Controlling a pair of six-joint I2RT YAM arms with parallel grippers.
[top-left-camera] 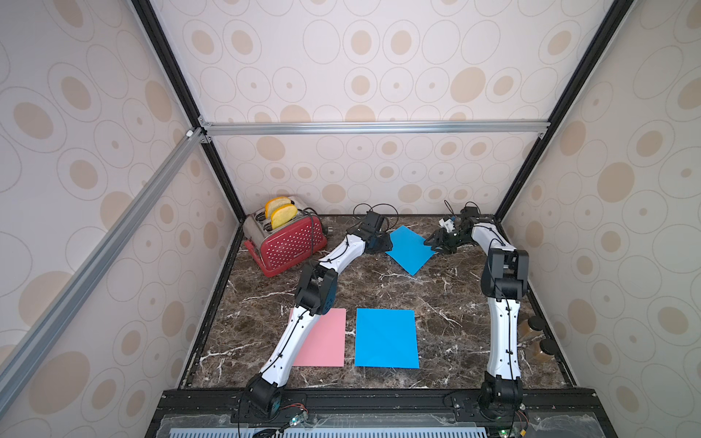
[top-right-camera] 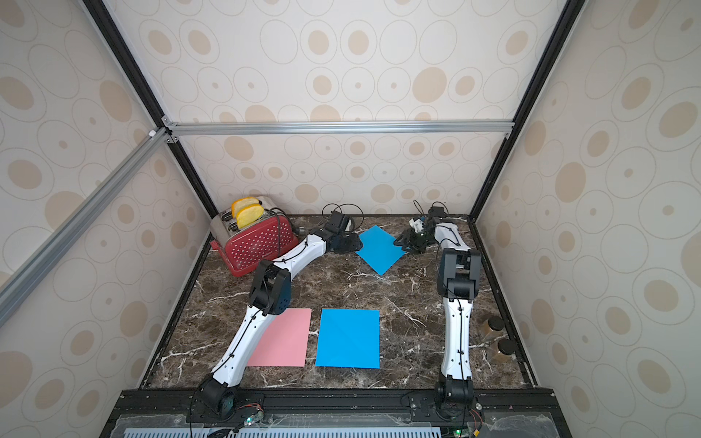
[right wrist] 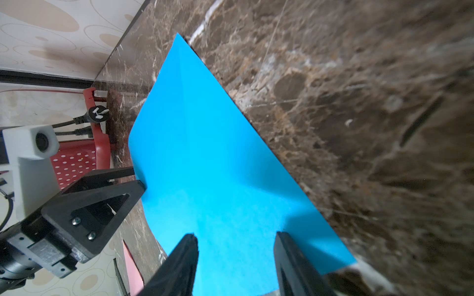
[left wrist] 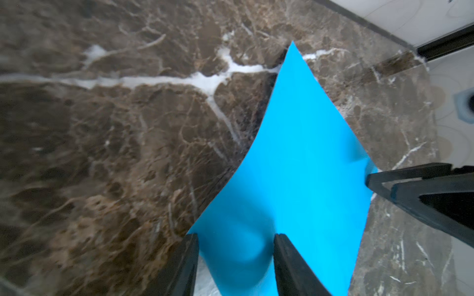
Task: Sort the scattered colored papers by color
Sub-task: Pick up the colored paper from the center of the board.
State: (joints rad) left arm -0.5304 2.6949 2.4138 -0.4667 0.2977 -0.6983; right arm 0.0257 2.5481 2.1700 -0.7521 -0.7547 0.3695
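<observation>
Right, status: far blue sheet [top-left-camera: 410, 248] sits skewed at the back, bowed up, spanning between my left gripper [top-left-camera: 384, 245] and my right gripper [top-left-camera: 436, 246], one on each opposite corner. Both jaws about half open, corner in the gap, nothing clamped. Target looks like the near blue sheet [top-left-camera: 386, 338], straight back toward my bases, beside the pink sheet [top-left-camera: 327, 341].

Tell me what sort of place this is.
Probably a robot test cell staged as a kitchen counter: a red toaster holding bread slices, a marble-patterned tabletop, and aluminium framing around two mounted robot arms.
</observation>
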